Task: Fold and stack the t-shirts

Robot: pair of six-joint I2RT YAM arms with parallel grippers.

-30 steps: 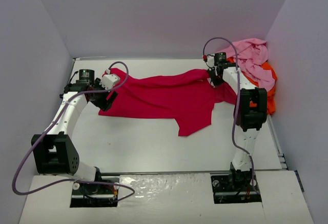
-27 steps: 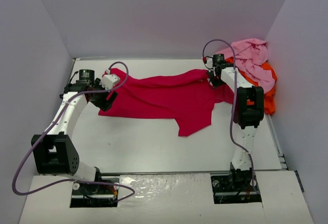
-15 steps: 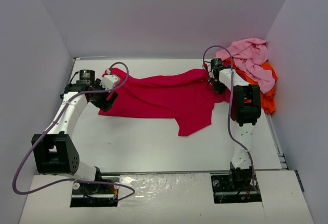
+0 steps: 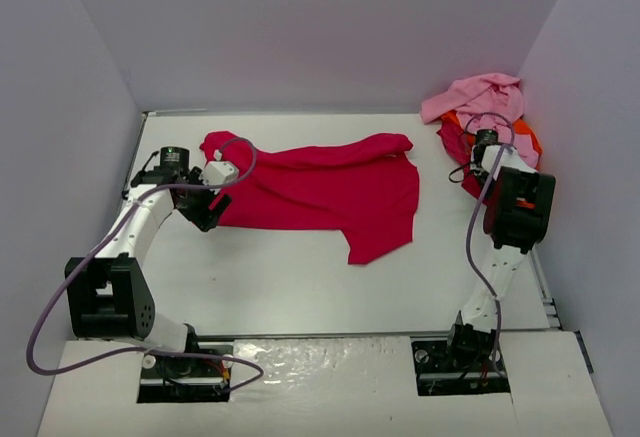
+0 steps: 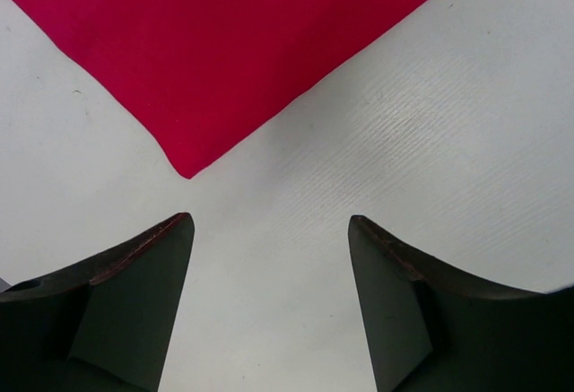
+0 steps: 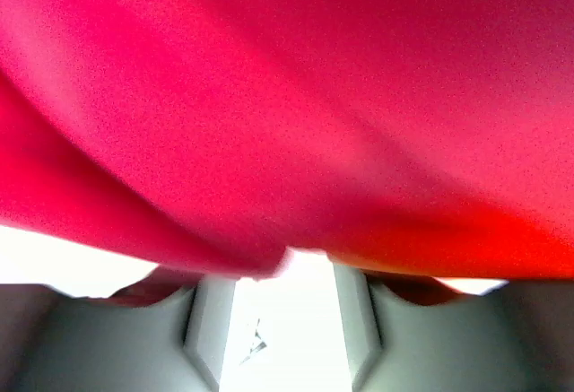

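Observation:
The crimson-red t-shirt [image 4: 320, 189] lies spread across the middle of the table, and one corner of it shows in the left wrist view [image 5: 233, 42]. My left gripper [image 4: 207, 209] is open and empty just off that lower-left corner, with bare table between its jaws [image 5: 269, 222]. My right gripper [image 4: 478, 157] is open at the back-right pile, apart from the crimson shirt. The pile holds a light pink shirt [image 4: 480, 95], an orange shirt [image 4: 522, 137] and a dark magenta shirt [image 4: 452, 142]. Red-magenta cloth [image 6: 287, 96] hangs close over the right gripper's tips [image 6: 285, 271].
Grey walls enclose the table on the left, back and right. The pile sits in the back-right corner against the right wall. White table surface [image 4: 300, 287] lies between the crimson shirt and the arm bases.
The right gripper has let go of the crimson shirt's right end and swung right to the pile. The left gripper has released the left end and shifted slightly toward me. The shirt lies much as before.

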